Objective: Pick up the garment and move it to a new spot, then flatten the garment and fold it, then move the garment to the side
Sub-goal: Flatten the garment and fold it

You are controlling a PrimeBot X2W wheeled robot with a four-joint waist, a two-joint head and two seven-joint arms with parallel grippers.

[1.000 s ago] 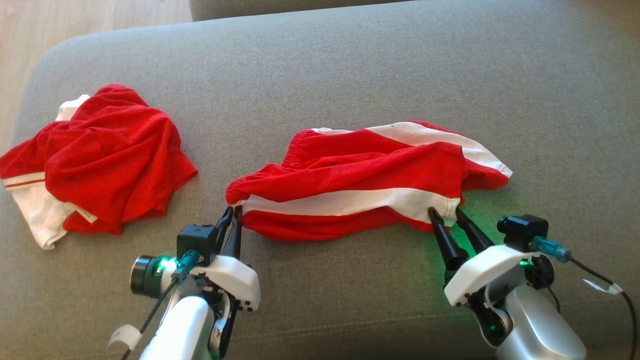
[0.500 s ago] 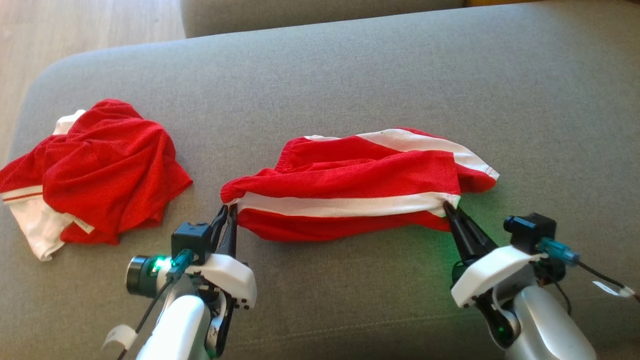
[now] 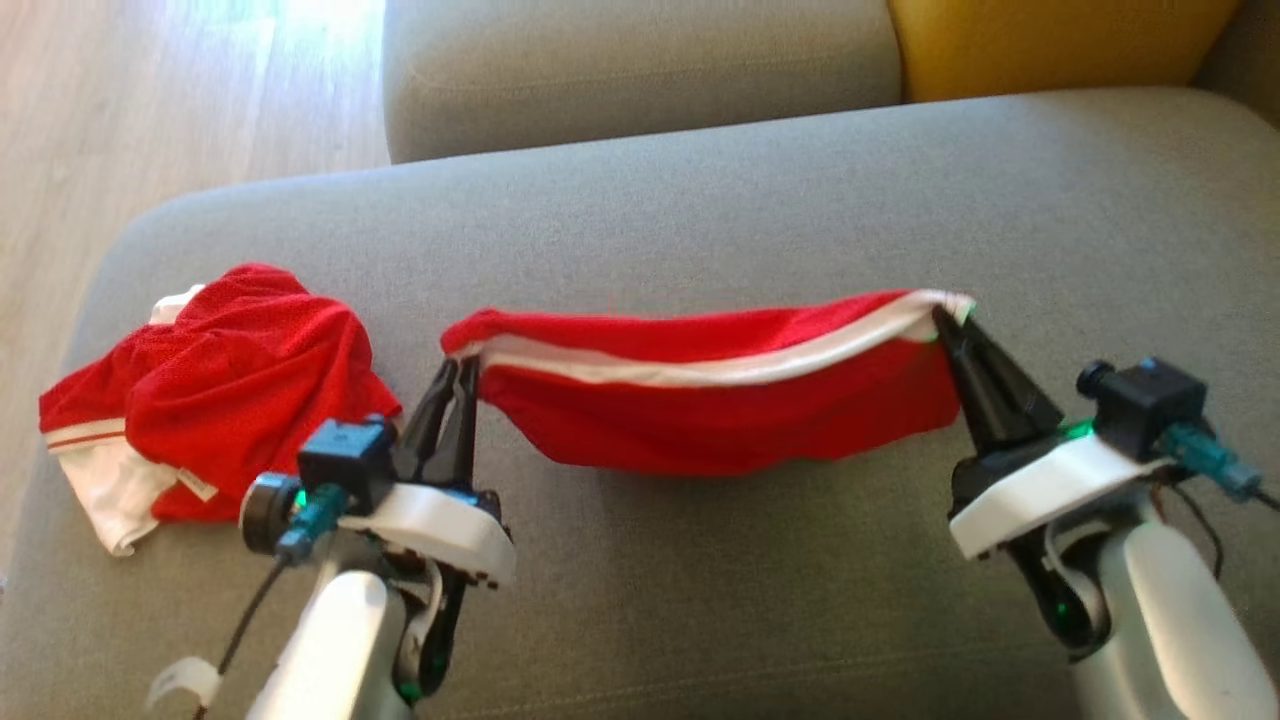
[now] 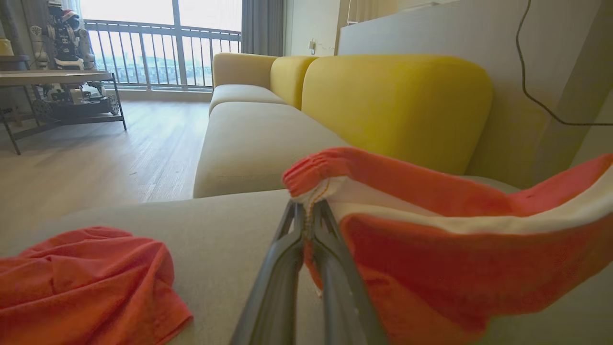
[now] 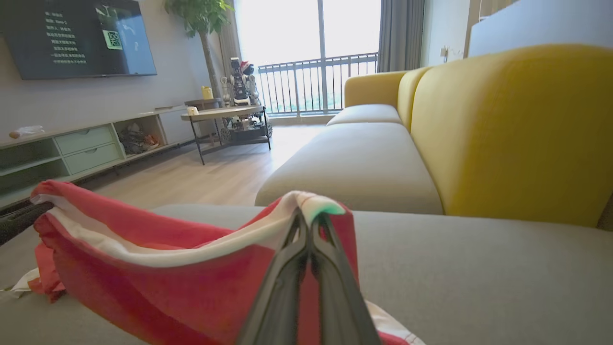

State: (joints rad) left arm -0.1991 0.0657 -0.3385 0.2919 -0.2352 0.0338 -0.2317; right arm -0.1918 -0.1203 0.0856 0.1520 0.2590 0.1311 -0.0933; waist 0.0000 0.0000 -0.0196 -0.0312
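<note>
In the head view, a red garment with a white stripe [image 3: 700, 420] hangs like a shallow hammock between my two grippers, its long axis running left to right above the grey sofa seat [image 3: 700, 620]. My left gripper [image 3: 462, 368] pinches its left end and my right gripper [image 3: 945, 318] pinches its right end, so neither arm is nearer. The middle sags, and I cannot tell whether the lower edge touches the seat. A second, crumpled red garment [image 3: 220, 400] lies on the seat near the left gripper. In the left wrist view, the two dark fingers press together on a stitched corner, and the cloth runs off to the right, cut off by the frame. In the right wrist view, the fingers are likewise clamped on a corner, the cloth stretches away to the left, and its far end is hard to make out at the edge.
</note>
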